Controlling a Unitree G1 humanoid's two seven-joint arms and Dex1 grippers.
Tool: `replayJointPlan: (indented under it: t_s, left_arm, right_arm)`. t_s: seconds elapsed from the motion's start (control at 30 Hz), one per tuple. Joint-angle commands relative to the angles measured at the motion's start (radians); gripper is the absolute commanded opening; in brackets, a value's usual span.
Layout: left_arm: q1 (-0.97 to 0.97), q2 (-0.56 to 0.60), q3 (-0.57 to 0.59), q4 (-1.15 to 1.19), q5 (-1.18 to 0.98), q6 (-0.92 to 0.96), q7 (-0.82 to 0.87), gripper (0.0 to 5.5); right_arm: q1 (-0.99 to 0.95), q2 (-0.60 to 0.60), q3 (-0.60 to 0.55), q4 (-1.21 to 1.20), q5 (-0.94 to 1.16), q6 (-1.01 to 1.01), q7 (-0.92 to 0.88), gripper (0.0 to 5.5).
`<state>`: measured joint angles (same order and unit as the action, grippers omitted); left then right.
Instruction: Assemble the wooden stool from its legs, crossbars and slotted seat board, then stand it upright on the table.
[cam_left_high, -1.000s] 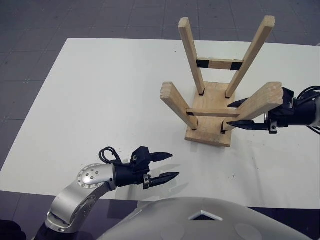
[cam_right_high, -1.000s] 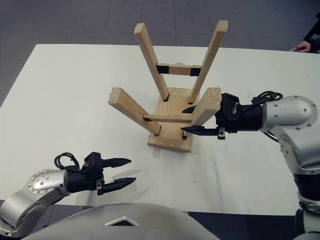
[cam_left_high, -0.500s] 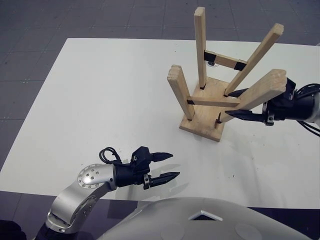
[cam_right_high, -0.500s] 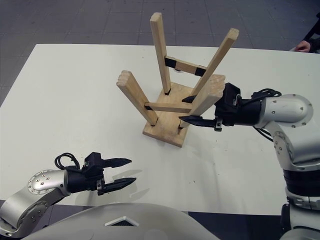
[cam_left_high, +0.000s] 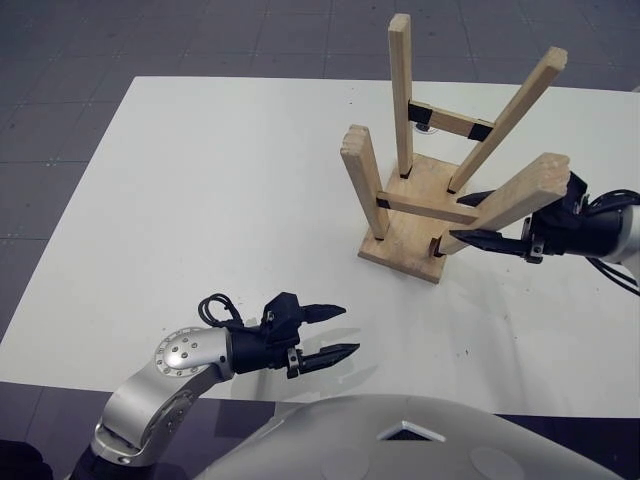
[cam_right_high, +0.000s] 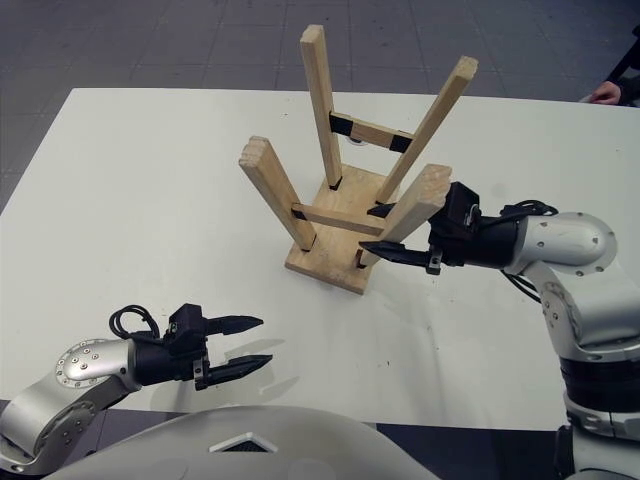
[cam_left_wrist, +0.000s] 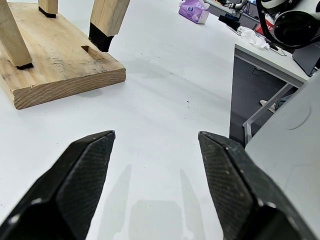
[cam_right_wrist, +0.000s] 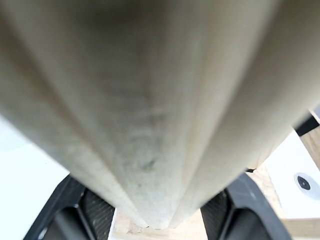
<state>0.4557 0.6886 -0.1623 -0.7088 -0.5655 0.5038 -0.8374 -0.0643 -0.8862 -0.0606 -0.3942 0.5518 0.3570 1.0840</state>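
The wooden stool rests upside down on its seat board at the right middle of the white table, all of its legs pointing up and two crossbars joining them in pairs. My right gripper comes in from the right, its fingers shut on the near right leg around mid-height. That leg runs close past the right wrist camera, a black finger on each side. My left gripper is open near the table's front edge, far from the stool, nothing between its fingers.
The seat board's corner with two leg bases lies ahead of the left gripper. Bare white table spreads left of and in front of the stool. Past the table edge stand other desks, and a purple packet stands on the white table near its far edge.
Between 1.0 s and 0.5 s ago the stool turned on the table with my right gripper on its leg. Since then that gripper has shifted slightly left and down. The left arm has not moved.
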Motion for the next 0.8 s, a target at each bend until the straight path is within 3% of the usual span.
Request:
replayJointPlan:
  t_s: [0.03, 0.8]
  left_arm:
    - [-0.008, 0.006, 0.002, 0.003, 0.002, 0.011, 0.013, 3.08]
    - [-0.008, -0.005, -0.008, 0.017, 0.013, 0.002, 0.012, 3.08]
  right_arm:
    - [0.026, -0.012, -0.010, -0.026, -0.023, 0.022, -0.022, 2.03]
    - [0.012, -0.028, -0.100, -0.046, -0.015, 0.031, -0.036, 2.03]
